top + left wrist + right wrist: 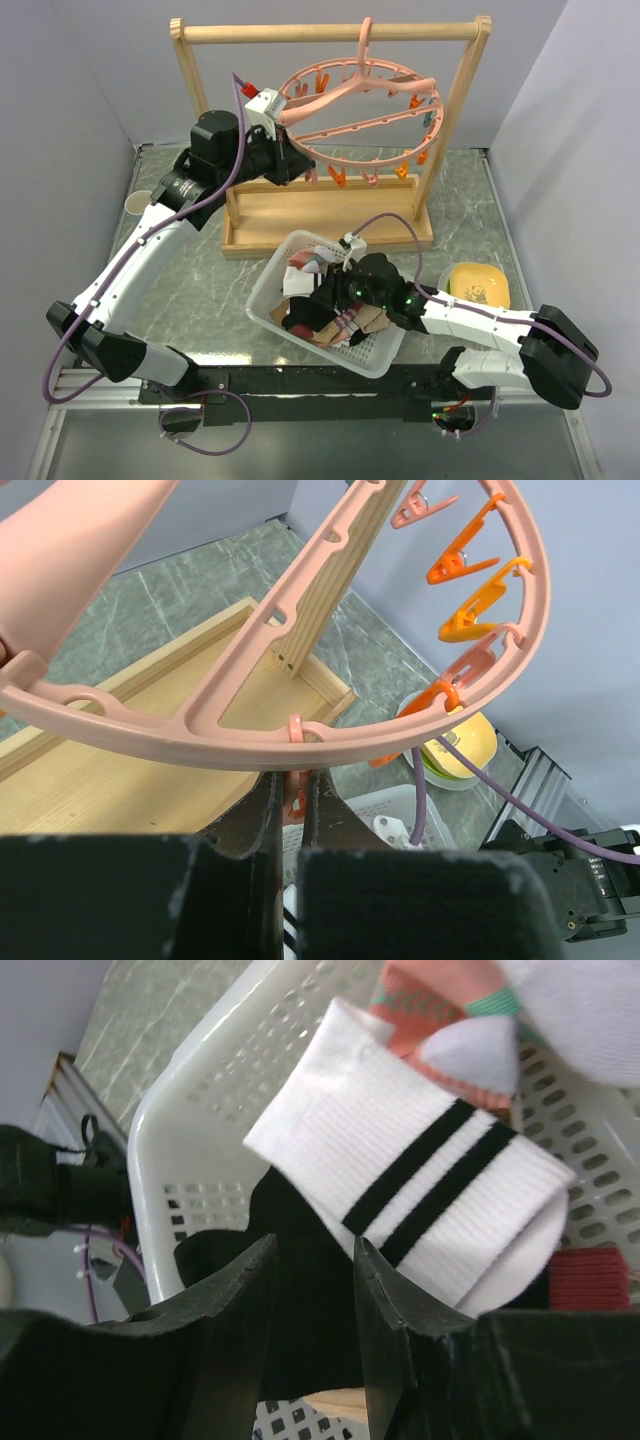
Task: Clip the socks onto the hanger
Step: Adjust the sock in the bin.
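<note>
The salmon-pink ring hanger (360, 100) hangs by its hook from the wooden rack, with orange and pink clips dangling. My left gripper (300, 170) is under the ring's near rim (200, 735), shut on a pink clip (295, 805). The socks (320, 300) lie piled in the white mesh basket (265, 300). My right gripper (335, 295) is down in the basket, partly open, its fingers (385, 1300) either side of a black sock (310, 1330). A white sock with two black stripes (420, 1190) lies just beyond the fingertips, with an orange-pink sock (440, 1010) and a maroon one (590, 1275) nearby.
The wooden rack (330, 32) stands on a shallow wooden tray base (300, 215) behind the basket. A yellow bowl (478, 285) sits right of the basket, also in the left wrist view (470, 745). A small cup (137, 203) is at the far left.
</note>
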Action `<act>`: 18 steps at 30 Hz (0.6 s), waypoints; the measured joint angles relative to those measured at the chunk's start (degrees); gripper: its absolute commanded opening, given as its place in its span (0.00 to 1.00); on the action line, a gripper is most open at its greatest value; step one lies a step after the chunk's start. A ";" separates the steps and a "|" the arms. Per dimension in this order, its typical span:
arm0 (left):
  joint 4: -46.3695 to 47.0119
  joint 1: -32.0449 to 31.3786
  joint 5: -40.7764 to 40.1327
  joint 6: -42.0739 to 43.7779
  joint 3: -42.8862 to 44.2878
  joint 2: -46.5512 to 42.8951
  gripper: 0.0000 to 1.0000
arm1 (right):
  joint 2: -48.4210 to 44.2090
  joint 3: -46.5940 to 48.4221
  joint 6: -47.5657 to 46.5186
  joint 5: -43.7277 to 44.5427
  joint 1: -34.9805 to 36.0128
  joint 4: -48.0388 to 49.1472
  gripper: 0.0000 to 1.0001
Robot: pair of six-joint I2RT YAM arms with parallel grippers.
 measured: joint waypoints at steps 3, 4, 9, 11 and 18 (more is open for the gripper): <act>0.00 0.00 0.00 0.00 0.00 -0.04 0.02 | 0.13 0.00 0.61 1.25 -0.37 -0.15 0.44; -0.02 0.00 0.00 0.00 0.00 -0.09 0.02 | 0.20 0.00 0.72 1.55 -0.44 -0.17 0.45; -0.02 0.00 0.00 0.00 0.00 -0.48 0.02 | 2.03 0.00 1.70 2.34 -0.92 -1.64 0.52; -0.02 0.00 0.00 0.00 0.00 -0.59 0.02 | 2.71 0.00 1.92 3.13 -1.03 -2.80 0.55; -0.04 0.00 0.02 -0.02 0.00 -0.63 0.02 | 1.86 -0.02 2.95 5.70 -2.05 -6.51 0.57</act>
